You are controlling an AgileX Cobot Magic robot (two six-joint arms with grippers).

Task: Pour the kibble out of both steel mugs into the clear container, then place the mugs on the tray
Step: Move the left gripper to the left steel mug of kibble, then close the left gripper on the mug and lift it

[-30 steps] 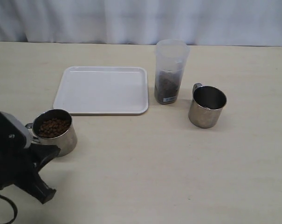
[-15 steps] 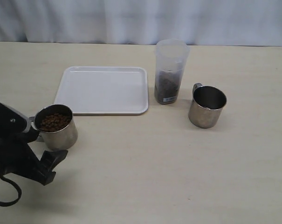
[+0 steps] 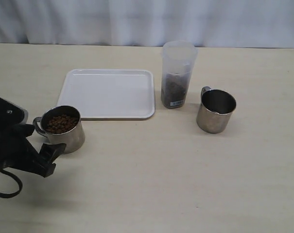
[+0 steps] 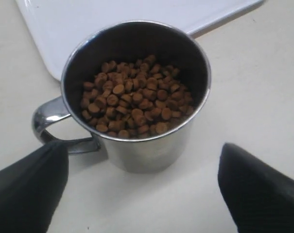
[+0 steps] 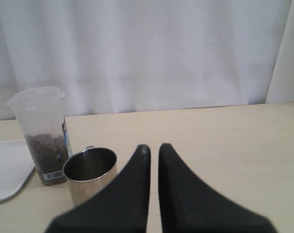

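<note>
One mug of kibble beside spread left hand

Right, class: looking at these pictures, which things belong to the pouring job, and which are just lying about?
Part of the job:
full steel mug
kibble
empty steel mug
clear container
tray
left gripper, open just short of the full mug
right gripper, shut

Just there:
table
white curtain
</note>
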